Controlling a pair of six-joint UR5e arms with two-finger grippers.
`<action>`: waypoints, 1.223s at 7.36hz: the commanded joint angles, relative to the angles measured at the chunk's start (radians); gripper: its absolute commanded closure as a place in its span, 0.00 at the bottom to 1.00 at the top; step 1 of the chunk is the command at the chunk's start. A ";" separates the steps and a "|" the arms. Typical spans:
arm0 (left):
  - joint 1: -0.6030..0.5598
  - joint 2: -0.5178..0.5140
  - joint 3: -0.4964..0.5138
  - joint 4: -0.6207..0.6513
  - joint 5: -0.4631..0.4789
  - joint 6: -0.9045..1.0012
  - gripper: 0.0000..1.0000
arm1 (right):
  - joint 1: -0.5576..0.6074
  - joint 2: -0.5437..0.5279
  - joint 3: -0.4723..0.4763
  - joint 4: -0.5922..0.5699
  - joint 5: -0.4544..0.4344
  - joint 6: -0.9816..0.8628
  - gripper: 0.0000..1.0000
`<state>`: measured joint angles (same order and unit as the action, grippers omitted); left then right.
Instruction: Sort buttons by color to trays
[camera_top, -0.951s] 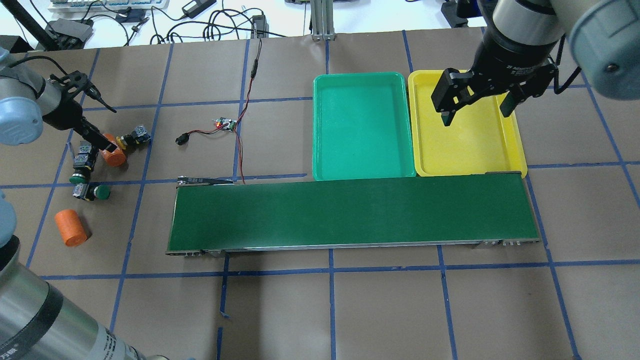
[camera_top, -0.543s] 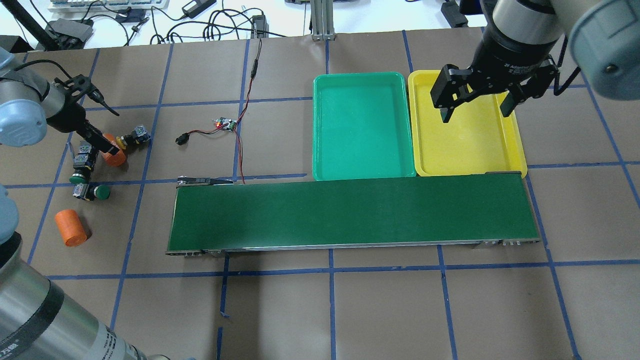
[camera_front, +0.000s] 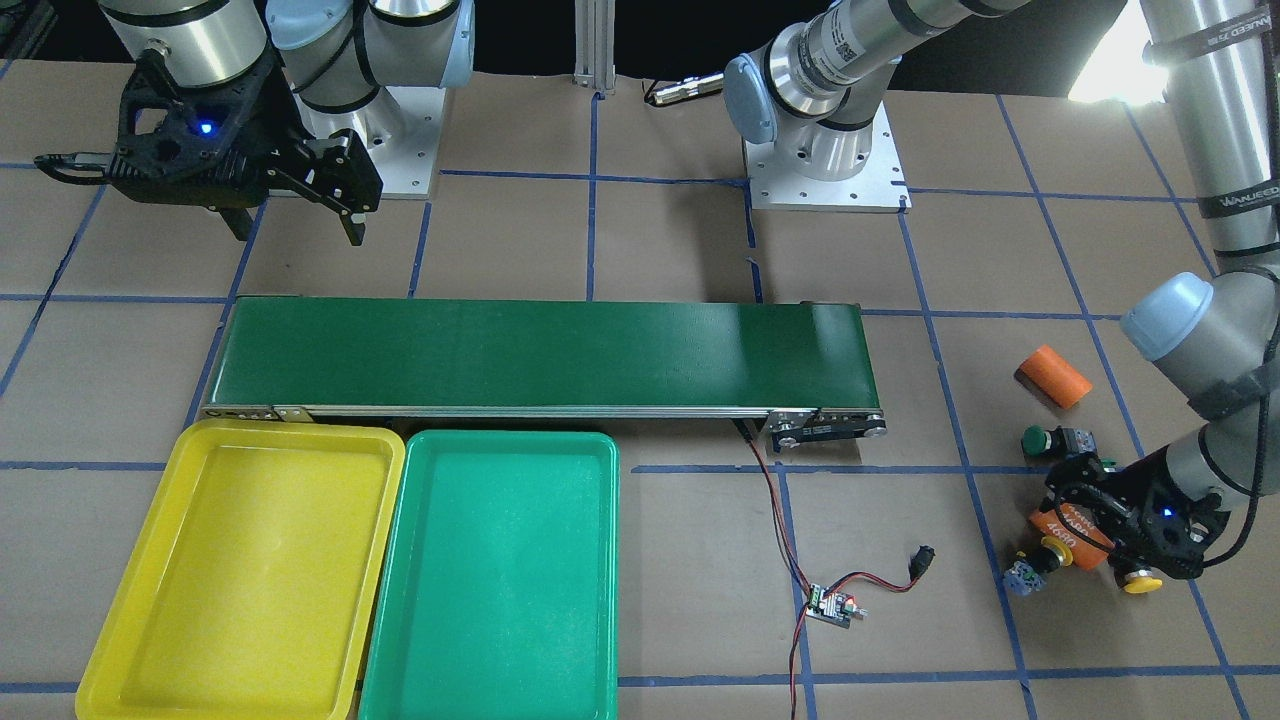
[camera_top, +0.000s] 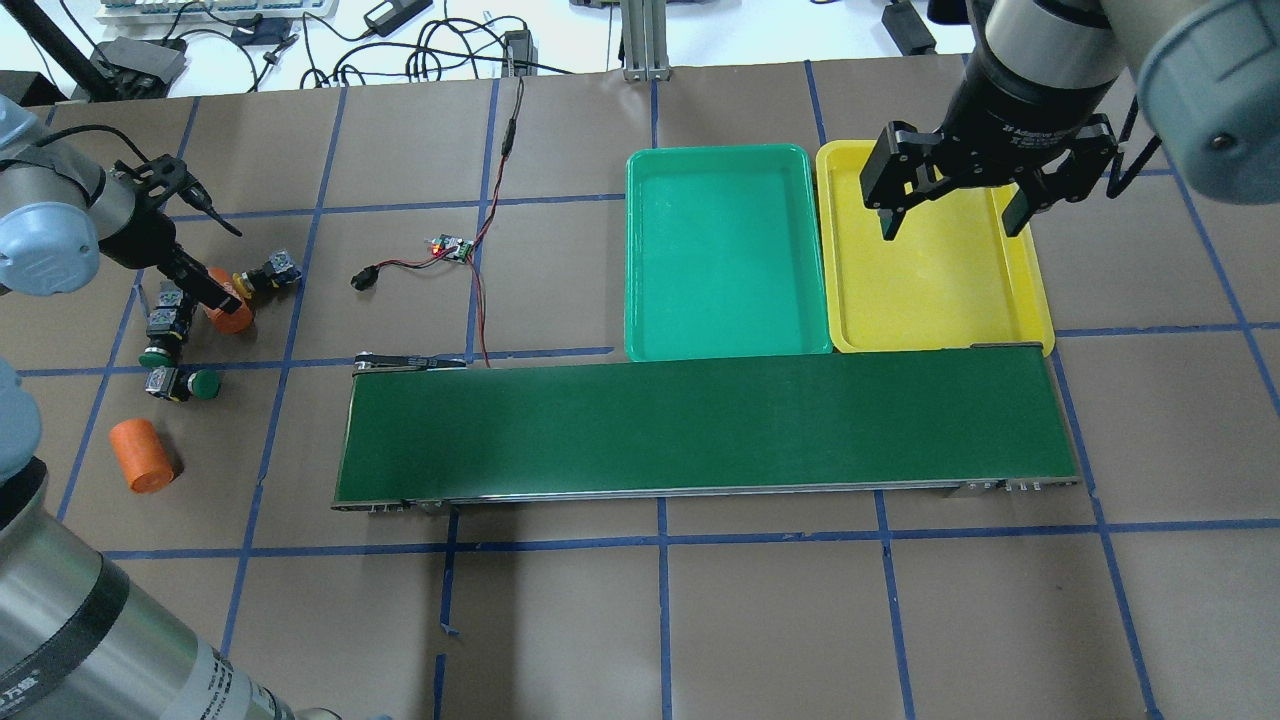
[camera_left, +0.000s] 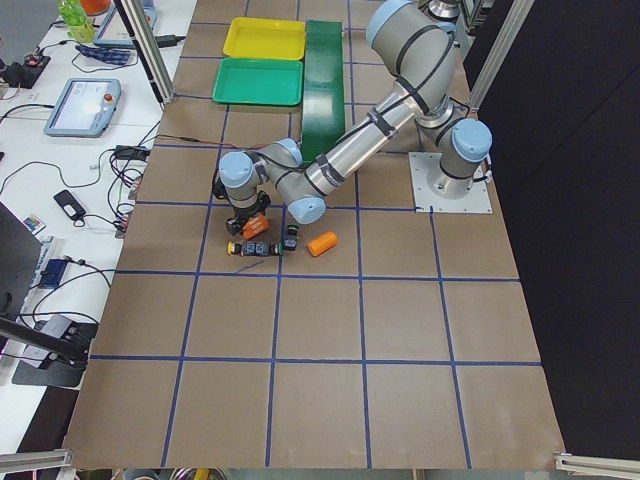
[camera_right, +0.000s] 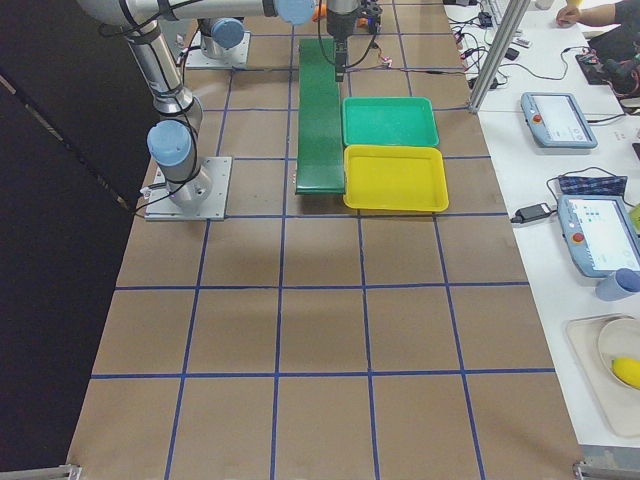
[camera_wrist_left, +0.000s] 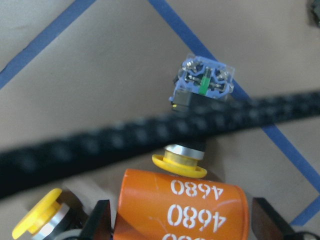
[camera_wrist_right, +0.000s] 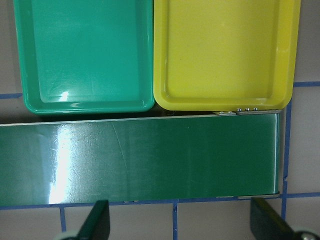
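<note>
My left gripper (camera_top: 214, 296) is open at the table's left, its fingers either side of an orange cylinder (camera_wrist_left: 182, 210), not a button. One yellow button (camera_wrist_left: 180, 165) lies just beyond that cylinder (camera_top: 270, 274). The second yellow button (camera_wrist_left: 36, 220) lies beside a finger (camera_front: 1140, 583). Two green buttons (camera_top: 160, 338) (camera_top: 188, 384) lie close by. My right gripper (camera_top: 952, 222) is open and empty above the conveyor belt, near the yellow tray (camera_top: 935, 290). The green tray (camera_top: 725, 260) lies beside it, also empty.
A long dark-green conveyor belt (camera_top: 700, 430) runs across the middle, touching the trays' near edges. A second orange cylinder (camera_top: 141, 455) lies near the left edge. A small circuit board with red wires (camera_top: 450, 248) lies between the buttons and the trays.
The left wrist has shifted slightly while its fingers stay at the orange cylinder. The right gripper has turned a little, over the conveyor belt. No button has moved.
</note>
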<state>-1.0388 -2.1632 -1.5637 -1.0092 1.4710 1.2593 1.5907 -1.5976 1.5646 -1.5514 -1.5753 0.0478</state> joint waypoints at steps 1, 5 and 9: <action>0.000 -0.004 -0.016 0.006 0.000 0.000 0.00 | 0.000 0.002 0.000 0.001 0.000 -0.002 0.00; 0.003 -0.009 -0.018 0.020 0.002 -0.011 0.35 | 0.000 0.002 0.000 0.001 0.000 -0.005 0.00; -0.024 0.135 -0.063 -0.090 0.101 -0.470 0.84 | 0.000 0.002 -0.001 0.001 -0.002 -0.006 0.00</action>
<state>-1.0515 -2.0965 -1.5972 -1.0357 1.5681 0.9459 1.5908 -1.5953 1.5644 -1.5508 -1.5768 0.0426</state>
